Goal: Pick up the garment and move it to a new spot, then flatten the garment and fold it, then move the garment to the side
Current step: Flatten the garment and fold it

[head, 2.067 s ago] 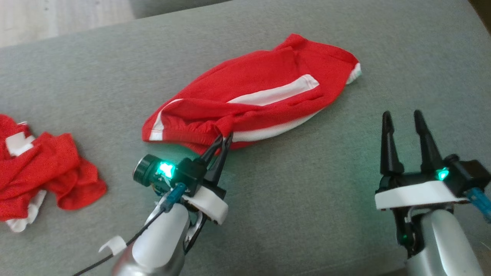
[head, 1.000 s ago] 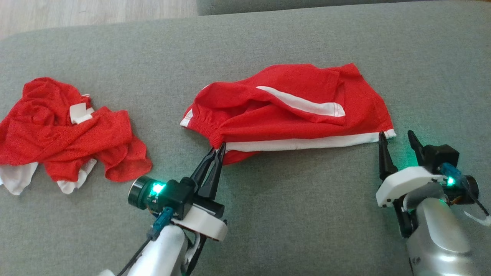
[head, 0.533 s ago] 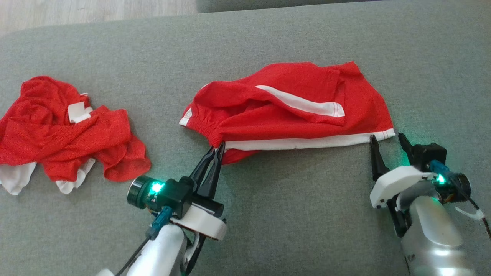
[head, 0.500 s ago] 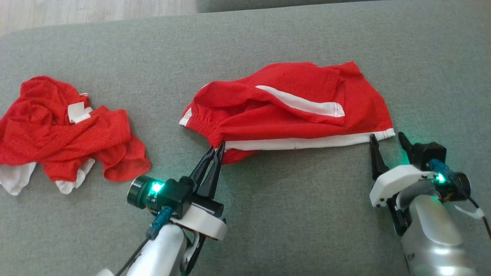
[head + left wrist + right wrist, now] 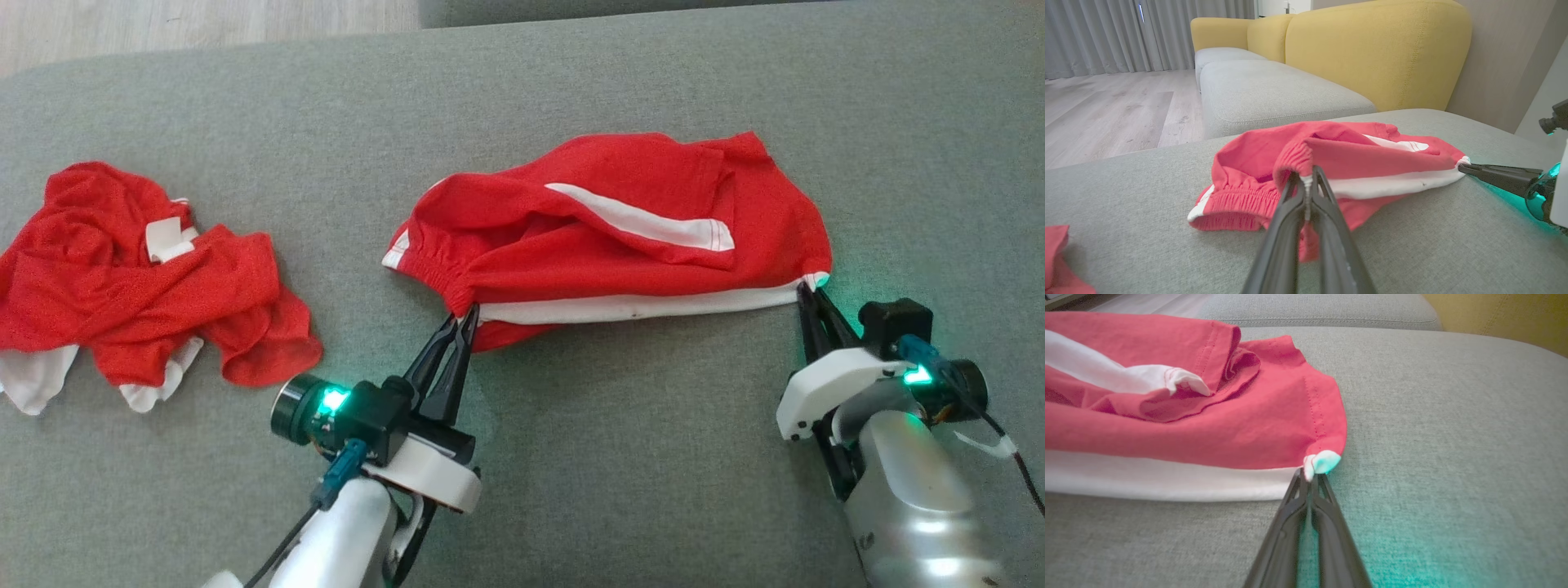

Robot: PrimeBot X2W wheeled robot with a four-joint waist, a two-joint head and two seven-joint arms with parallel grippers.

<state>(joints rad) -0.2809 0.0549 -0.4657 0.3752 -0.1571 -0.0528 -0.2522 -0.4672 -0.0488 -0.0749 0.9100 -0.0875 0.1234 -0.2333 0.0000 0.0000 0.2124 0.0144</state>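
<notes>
Red cloth with white stripes, the garment (image 5: 620, 237) lies rumpled on the middle of the grey cushion (image 5: 571, 474), well apart from a second red heap (image 5: 139, 278) toward the cushion's left end. The step in hand looks like flattening. The left gripper (image 5: 467, 314) is clenched on the gathered waistband (image 5: 424, 273), and the right gripper (image 5: 807, 290) is pinched onto the white hem corner (image 5: 1323, 462). To do it well, I judge the two should draw apart along the cushion, lifting just enough for the folded-over upper layer to fall open, and then lay the cloth down taut. The right pinch holds only a small tip of cloth, so a hard tug could slip it free. Both forearms reach in from the cushion's near edge with their fingers low and close to its surface, the left angled toward the cushion's right and the right leaning toward its left.
</notes>
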